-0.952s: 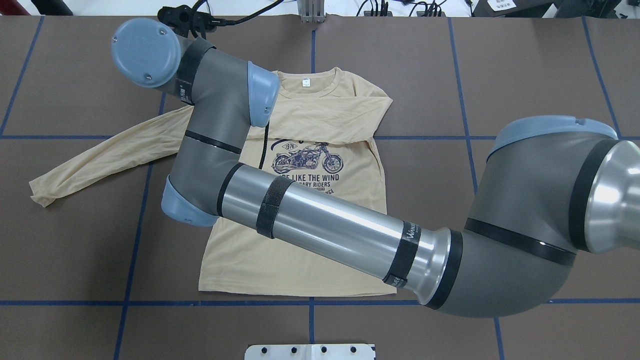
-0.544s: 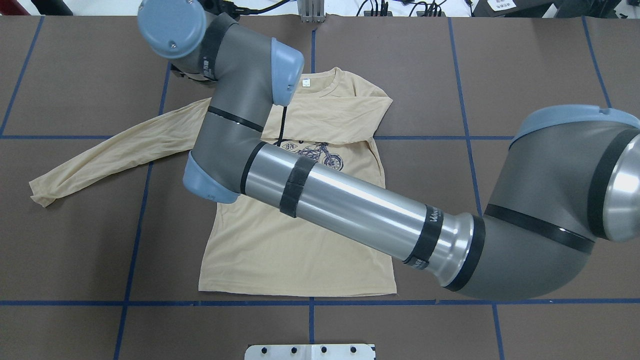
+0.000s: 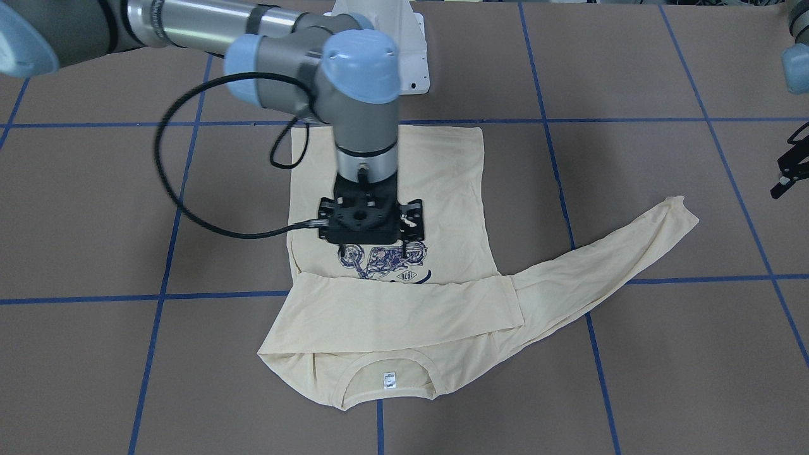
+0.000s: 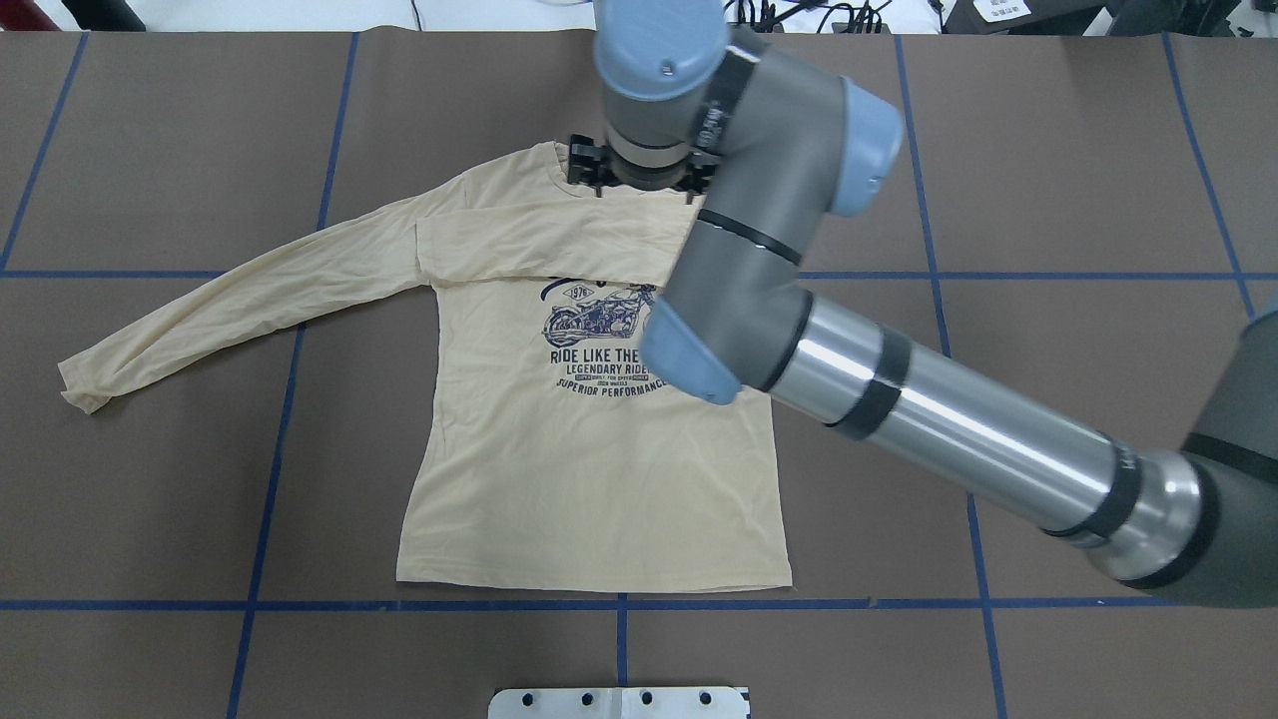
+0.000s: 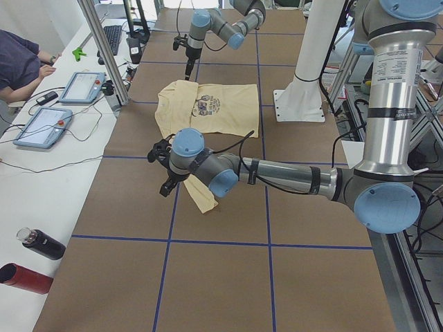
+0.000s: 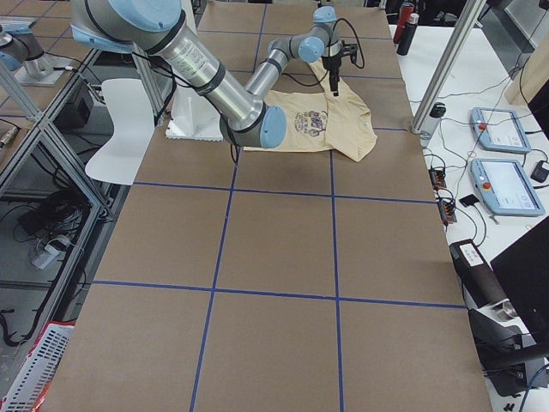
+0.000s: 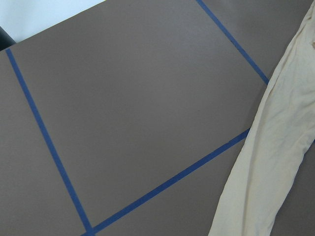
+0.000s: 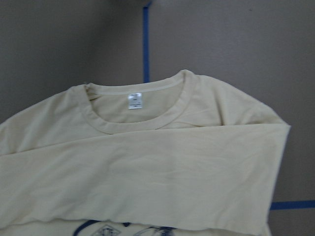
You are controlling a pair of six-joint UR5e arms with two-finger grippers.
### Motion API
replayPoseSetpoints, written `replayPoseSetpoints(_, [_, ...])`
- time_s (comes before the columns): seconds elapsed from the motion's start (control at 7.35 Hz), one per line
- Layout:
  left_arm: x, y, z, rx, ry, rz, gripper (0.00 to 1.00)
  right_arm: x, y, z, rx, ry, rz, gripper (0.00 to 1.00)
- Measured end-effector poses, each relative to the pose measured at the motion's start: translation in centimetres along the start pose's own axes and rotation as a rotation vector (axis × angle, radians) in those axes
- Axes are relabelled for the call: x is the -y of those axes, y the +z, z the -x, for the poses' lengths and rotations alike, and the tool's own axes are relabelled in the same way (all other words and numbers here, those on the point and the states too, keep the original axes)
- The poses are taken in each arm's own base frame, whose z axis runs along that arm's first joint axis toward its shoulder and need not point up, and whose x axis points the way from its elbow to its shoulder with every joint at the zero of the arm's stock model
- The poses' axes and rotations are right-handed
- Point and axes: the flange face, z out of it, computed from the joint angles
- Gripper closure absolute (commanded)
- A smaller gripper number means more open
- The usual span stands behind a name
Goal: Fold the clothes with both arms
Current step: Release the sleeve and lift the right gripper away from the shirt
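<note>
The clothes are one cream-yellow long-sleeved T-shirt [image 4: 589,479] lying flat, motorcycle print up. One sleeve [image 4: 549,240] is folded across the chest below the collar. The other sleeve [image 4: 230,300] stretches out over the table on the robot's left. My right arm [image 4: 939,409] reaches across the shirt, and its gripper [image 3: 370,218] hangs above the print and collar, its fingers hidden under the wrist. The right wrist view shows the neck label [image 8: 135,100] and the folded sleeve. My left gripper [image 3: 784,177] hovers beyond the cuff of the stretched sleeve [image 7: 266,167], fingers apart and empty.
The brown table is marked with blue tape lines [image 4: 619,604]. The white pedestal base [image 4: 619,702] sits at the near edge. A side desk with tablets [image 5: 83,86], a seated person [image 5: 21,62], two bottles [image 5: 31,252] and a metal frame post [image 5: 104,55] lie past the far edge.
My right arm has swung from over the stretched sleeve's shoulder across to the collar, uncovering the print and that side of the shirt. The shirt itself has not moved.
</note>
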Motion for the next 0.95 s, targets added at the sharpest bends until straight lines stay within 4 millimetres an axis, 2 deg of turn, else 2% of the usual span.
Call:
replayPoseSetpoints(0.14, [-1.5,1.3,-0.9,0.019,-0.037,-0.016,0.00,0.5,-0.7,-7.0,0.001,-0.060,0.018,0.00])
replayPoseSetpoints(0.27, [-3.3,2.6,-1.6,0.030,-0.066,-0.013,0.00,1.0,-1.5,-12.6,0.001,-0.105,0.035,0.00])
replayPoseSetpoints(0.54, [-6.5,5.0,-2.6,0.050,-0.093,0.026,0.00,1.2,-2.4,-22.1,-0.008,-0.179,0.065,0.01])
replayPoseSetpoints(0.82, [-8.5,6.7,-3.9,0.040,-0.067,0.047,0.00,1.4,-3.7,-31.7,-0.017,-0.245,0.106,0.01])
replayPoseSetpoints(0.95, [-9.2,7.8,-4.9,0.023,-0.044,0.063,0.00,1.3,-4.2,-35.9,-0.020,-0.273,0.124,0.00])
